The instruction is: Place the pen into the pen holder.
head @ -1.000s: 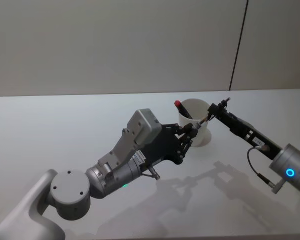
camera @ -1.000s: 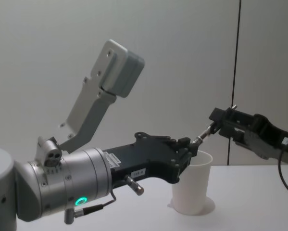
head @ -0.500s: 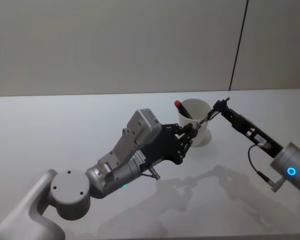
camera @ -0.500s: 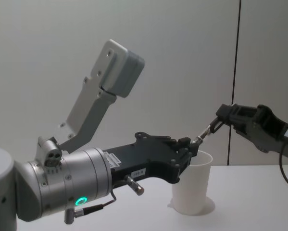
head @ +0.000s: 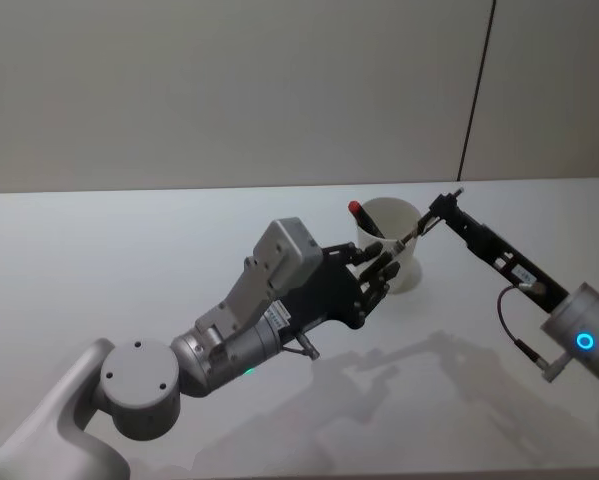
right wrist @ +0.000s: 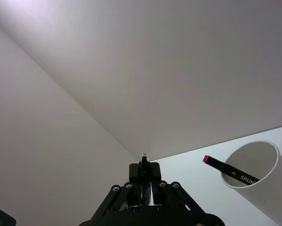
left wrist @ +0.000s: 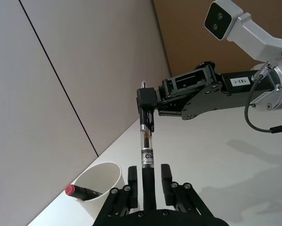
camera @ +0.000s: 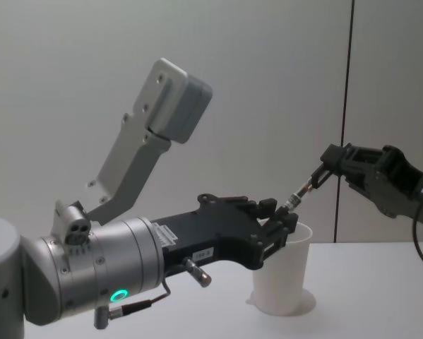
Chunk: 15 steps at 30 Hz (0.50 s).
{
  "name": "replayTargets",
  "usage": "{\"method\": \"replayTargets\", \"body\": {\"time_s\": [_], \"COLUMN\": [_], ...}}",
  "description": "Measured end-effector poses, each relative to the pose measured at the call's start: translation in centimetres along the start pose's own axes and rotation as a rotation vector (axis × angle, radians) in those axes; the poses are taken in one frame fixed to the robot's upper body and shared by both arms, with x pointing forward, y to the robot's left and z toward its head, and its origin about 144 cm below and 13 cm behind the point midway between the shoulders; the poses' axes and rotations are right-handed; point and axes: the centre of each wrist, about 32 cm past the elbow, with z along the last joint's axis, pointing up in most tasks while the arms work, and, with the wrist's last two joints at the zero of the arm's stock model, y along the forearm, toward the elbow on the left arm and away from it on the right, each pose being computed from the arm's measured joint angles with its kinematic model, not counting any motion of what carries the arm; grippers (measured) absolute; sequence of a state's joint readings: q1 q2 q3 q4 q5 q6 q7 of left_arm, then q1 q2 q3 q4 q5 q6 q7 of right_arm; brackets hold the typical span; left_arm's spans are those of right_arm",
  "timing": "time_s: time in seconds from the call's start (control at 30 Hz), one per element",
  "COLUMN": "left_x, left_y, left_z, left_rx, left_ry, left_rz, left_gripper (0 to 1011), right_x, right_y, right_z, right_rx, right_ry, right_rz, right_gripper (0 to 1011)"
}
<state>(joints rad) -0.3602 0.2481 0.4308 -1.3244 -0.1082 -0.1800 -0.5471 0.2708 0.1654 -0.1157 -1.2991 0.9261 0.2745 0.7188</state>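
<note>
- Plainly, the task is not finished: the slim pen with a clear barrel and black lower section [left wrist: 146,146] is in the air, not in the plain white paper cup that serves as the pen holder [left wrist: 102,182].
- We see the pen slanting between the two arms. Its lower end sits at the left gripper [left wrist: 149,172], just beside the cup's rim, and its upper end rises toward the right gripper [left wrist: 145,101].
- The left gripper's fingers [left wrist: 165,175] stand apart, one on each side of the black section, with a gap showing on both sides, so we judge they are not squeezing it.
- The right gripper's fingers are clamped on the pen's upper end, and we judge that this arm alone now carries it.
- The cup stands upright on the pale grey tabletop [head: 129,260], and a red-capped black marker [left wrist: 82,192] leans against its inner wall.
- In the chest view the pen's lower end is above the rim, near the side of the cup facing the left gripper. We cannot tell whether it is over the opening.
- As we read it, what is left:
  - clear the pen from the left fingers
  - bring its lower end over the mouth and tip it more upright
  - lower it beside the marker and let go
</note>
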Motion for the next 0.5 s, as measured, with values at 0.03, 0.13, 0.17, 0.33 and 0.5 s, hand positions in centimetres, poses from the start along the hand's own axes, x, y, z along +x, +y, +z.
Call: {"method": "replayTargets", "body": {"time_s": [0.03,0.13,0.17,0.33,0.5], "left_x": [0.00,0.00,0.00,0.00,0.00], "left_y": [0.00,-0.01,-0.01,-0.01,-0.01], "left_z": [0.00,0.00,0.00,0.00,0.00], "left_rx": [0.000,0.000,0.000,0.000,0.000], "left_ry": [0.000,0.000,0.000,0.000,0.001], "left_rz": [0.000,0.000,0.000,0.000,0.000], "left_gripper": [315,403,460,604,768], "right_x": [-0.02,-0.03,-0.04,-0.04,0.01], "right_y": [0.00,0.00,0.00,0.00,0.08], "right_z": [0.01,0.04,0.06,0.28,0.84], "right_rx": [0.000,0.001,0.001,-0.001,-0.007], "right_ry": [-0.001,-0.004,-0.007,-0.032,-0.087], "right_rz": [0.000,-0.002,-0.002,-0.005,-0.005], "right_gripper": [137,137,137,137,137]}}
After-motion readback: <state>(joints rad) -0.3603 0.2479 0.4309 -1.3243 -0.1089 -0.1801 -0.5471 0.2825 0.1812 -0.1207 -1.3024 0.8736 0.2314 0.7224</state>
